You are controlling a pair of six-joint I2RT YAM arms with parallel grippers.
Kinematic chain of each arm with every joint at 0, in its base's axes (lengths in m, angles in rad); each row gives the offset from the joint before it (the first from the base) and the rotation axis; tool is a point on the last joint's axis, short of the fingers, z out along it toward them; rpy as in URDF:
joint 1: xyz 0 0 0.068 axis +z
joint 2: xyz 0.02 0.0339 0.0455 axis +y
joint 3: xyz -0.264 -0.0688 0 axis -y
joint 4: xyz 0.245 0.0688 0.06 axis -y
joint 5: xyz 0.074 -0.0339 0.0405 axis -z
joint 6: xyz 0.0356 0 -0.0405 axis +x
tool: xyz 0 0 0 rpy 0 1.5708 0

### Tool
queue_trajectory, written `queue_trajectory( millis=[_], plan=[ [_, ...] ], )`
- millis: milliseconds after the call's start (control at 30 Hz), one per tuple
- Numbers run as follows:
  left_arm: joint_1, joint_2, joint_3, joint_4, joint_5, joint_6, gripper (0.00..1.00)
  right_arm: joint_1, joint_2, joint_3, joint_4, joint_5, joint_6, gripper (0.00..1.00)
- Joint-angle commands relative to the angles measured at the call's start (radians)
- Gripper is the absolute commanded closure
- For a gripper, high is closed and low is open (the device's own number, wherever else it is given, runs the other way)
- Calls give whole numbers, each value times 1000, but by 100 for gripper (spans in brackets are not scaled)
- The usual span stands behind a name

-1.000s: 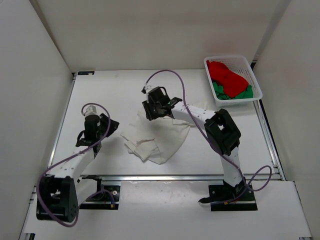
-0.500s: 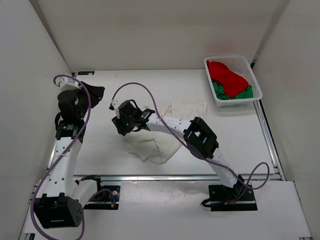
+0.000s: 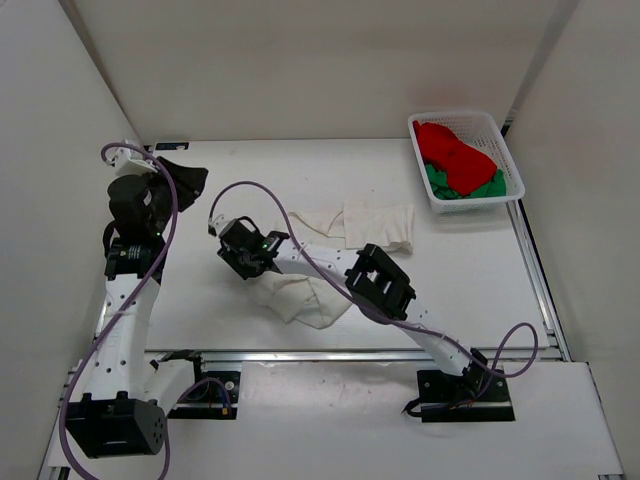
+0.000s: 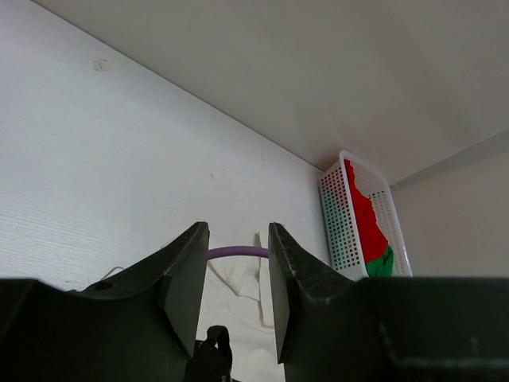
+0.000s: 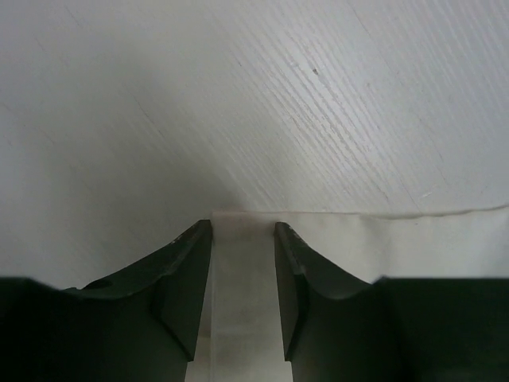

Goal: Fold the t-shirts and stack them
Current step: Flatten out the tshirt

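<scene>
My right end effector [image 5: 242, 231], released, straddles a corner of the white shirt [image 5: 358, 247] to seize it; the left end effector [image 4: 238, 231], released, waits high.

Robot lab, white-walled enclosure [image 3: 300, 70], arms [image 3: 125, 300] bolted to table [image 3: 240, 175]
</scene>
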Motion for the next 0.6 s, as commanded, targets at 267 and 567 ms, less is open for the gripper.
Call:
queue_trajectory(
  millis=[267, 567],
  plan=[
    [20, 5, 37, -5, 8, 21, 53, 11, 63, 67, -91, 89, 35, 100],
    [20, 12, 21, 26, 39, -5, 53, -171, -334, -239, 43, 58, 93, 100]
  ],
)
